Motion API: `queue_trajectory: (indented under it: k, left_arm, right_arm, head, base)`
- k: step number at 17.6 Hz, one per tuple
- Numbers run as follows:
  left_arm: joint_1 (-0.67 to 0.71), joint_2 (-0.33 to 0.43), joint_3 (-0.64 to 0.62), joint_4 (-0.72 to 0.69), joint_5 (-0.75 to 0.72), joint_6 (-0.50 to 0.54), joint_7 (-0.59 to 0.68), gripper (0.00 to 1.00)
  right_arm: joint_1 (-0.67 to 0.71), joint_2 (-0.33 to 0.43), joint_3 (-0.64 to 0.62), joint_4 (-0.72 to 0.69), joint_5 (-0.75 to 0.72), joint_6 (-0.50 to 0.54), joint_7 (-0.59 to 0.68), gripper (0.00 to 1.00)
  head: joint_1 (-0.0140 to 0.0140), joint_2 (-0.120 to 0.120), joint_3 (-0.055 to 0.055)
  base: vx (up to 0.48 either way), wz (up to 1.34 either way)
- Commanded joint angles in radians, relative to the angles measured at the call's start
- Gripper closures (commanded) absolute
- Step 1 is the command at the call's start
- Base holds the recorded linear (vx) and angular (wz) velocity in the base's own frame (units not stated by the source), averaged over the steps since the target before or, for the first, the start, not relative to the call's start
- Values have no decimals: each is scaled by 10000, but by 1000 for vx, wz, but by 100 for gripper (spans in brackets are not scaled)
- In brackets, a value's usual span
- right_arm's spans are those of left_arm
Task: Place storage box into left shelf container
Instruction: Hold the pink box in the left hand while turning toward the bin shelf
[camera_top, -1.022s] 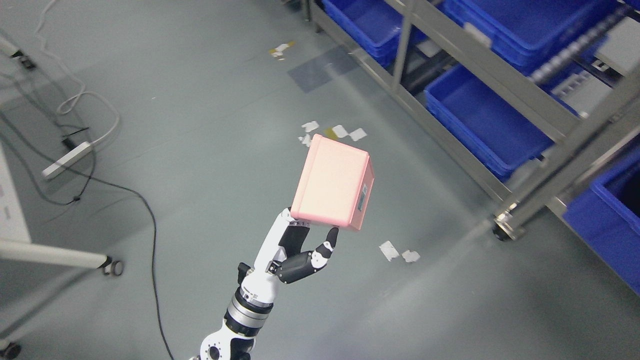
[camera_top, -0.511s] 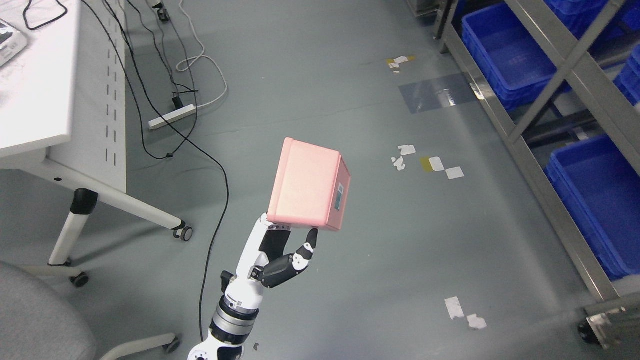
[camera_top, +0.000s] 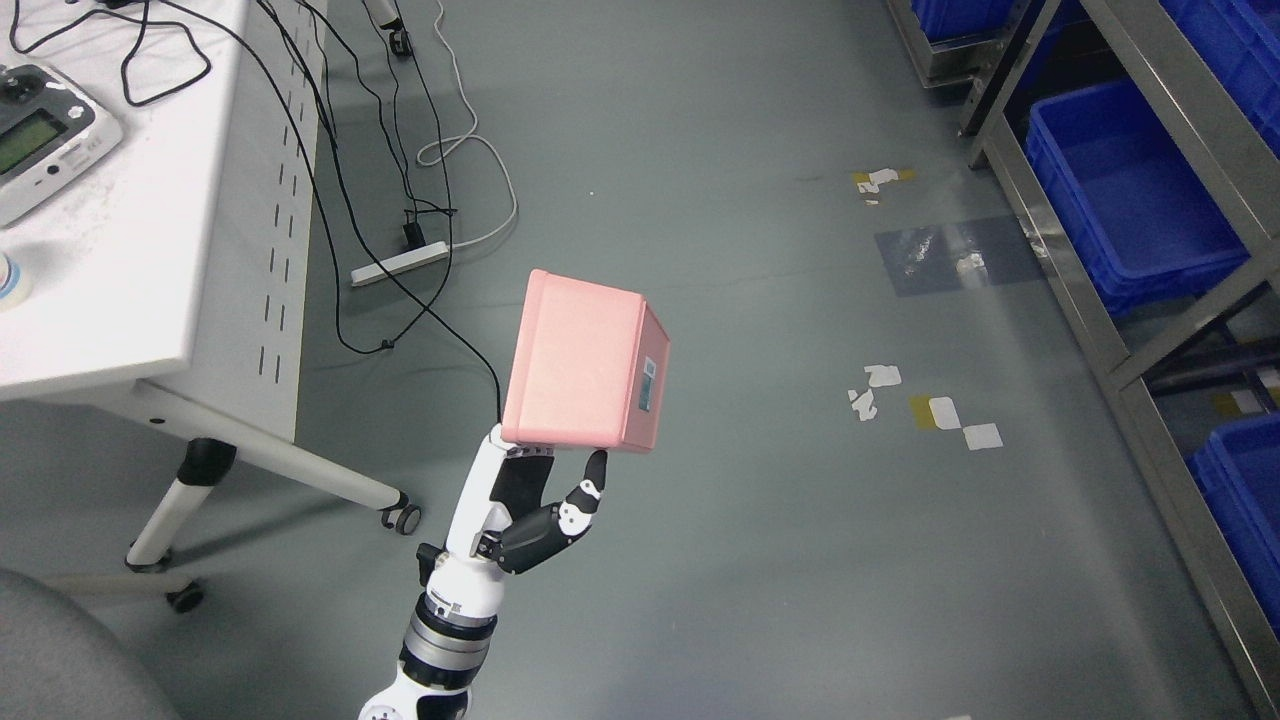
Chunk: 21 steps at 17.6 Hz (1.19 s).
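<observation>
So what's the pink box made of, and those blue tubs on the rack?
The pink storage box looks like matte plastic or coated card: flat, even faces, soft edges, and a small label on its side. I can't say which. The blue bins look like moulded plastic, smooth with a slight sheen and thick rolled rims. The shelf frame looks like dull grey metal.

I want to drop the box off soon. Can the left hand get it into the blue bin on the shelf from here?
Probably not yet. The left hand holds the pink box over open floor, and the blue bin sits far right inside the shelf frame.
</observation>
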Motion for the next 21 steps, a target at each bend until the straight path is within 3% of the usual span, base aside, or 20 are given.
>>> queue_trajectory:
  k: [1,21]
  left_arm:
    - [35,175,325,-83,0,-64,3,96]
    - [81,175,-12,54,15,-64,-28,96]
  right_arm:
    - [-62,-175,-31,-175,-15,-7,-18,0]
    - [-62,-175,-31,-175,-15,-7,-3,0]
  head:
    - [0,0,0]
    - [0,1,0]
  base:
    - [380,1]
    - [428,47]
